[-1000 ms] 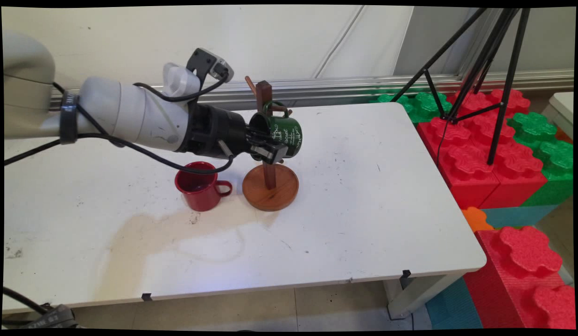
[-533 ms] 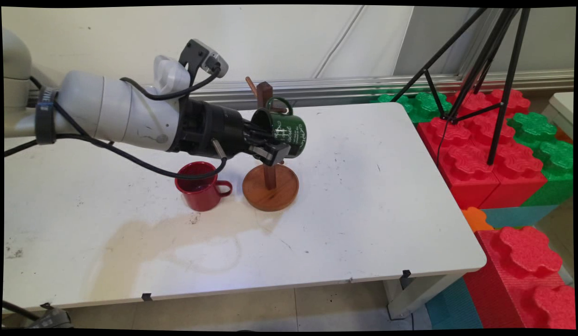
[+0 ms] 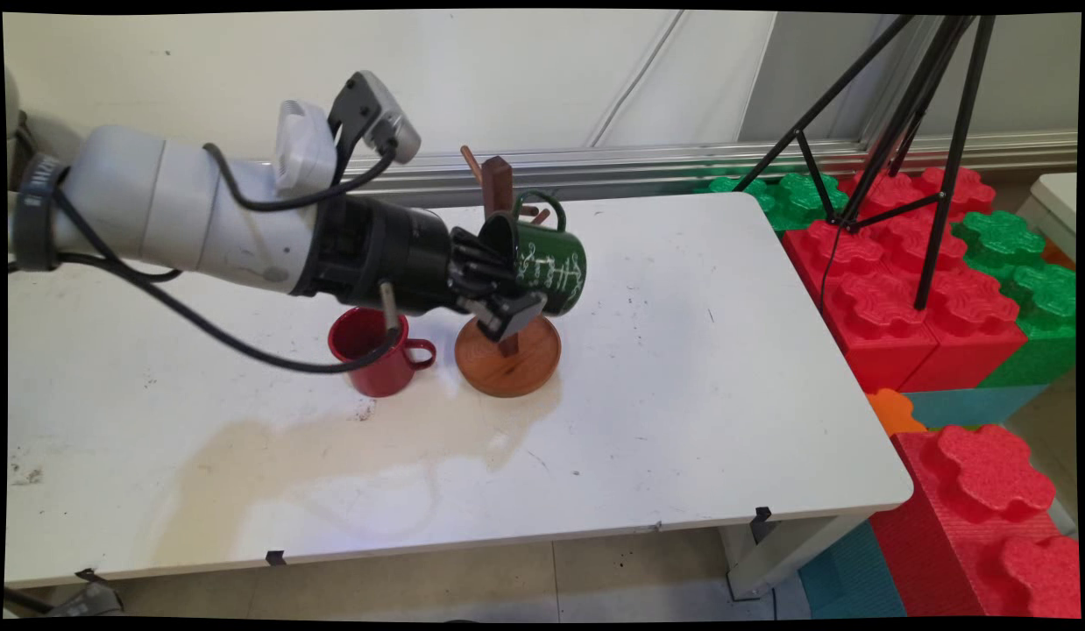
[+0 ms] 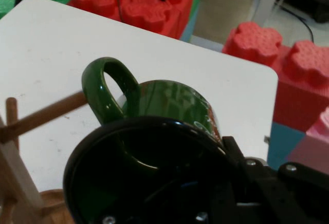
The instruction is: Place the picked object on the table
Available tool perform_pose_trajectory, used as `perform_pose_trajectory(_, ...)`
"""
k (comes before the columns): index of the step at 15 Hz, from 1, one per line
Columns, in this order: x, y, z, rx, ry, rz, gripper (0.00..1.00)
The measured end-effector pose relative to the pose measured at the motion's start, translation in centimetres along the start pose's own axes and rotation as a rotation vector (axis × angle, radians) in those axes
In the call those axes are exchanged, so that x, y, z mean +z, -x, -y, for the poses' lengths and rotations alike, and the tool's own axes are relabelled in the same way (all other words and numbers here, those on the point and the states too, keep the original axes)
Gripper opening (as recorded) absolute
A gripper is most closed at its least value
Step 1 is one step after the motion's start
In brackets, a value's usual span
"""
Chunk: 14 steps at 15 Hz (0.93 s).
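Above the round base of the wooden stand (image 3: pixel 507 355), the pincer (image 3: pixel 507 289) is pinching the rim of a green mug (image 3: pixel 549 267), one finger inside the mouth and the other against the outer wall. The mug is held off the surface, tipped on its side with its mouth toward the arm and its white-lettered wall facing the camera. Its handle (image 4: pixel 110 93) points upward, and in the hand view a wooden peg (image 4: pixel 43 117) of the stand passes behind the handle loop; whether peg and handle touch cannot be told. The stand's upright post (image 3: pixel 497 180) rises just behind the mug, with pegs branching near its top.

Just beside the stand's base, on its left in the main view, a red mug (image 3: pixel 376 350) stands upright on the white surface (image 3: pixel 700 386), handle turned toward the base. The arm's brownish shadow (image 3: pixel 332 447) spreads over the surface in front of both.

To the right of the surface lie red and green foam blocks (image 3: pixel 902 263), with a black tripod (image 3: pixel 902 114) standing on them.
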Motion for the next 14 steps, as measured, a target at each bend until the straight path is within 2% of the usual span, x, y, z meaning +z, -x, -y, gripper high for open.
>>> perform_pose_trajectory(6, -2.7, 0.7, 0.1, 0.157, 0.061, 0.09, 0.0)
perform_pose_trajectory(14, -7.7, 2.7, 2.3, 0.256, 0.081, 0.277, 0.0)
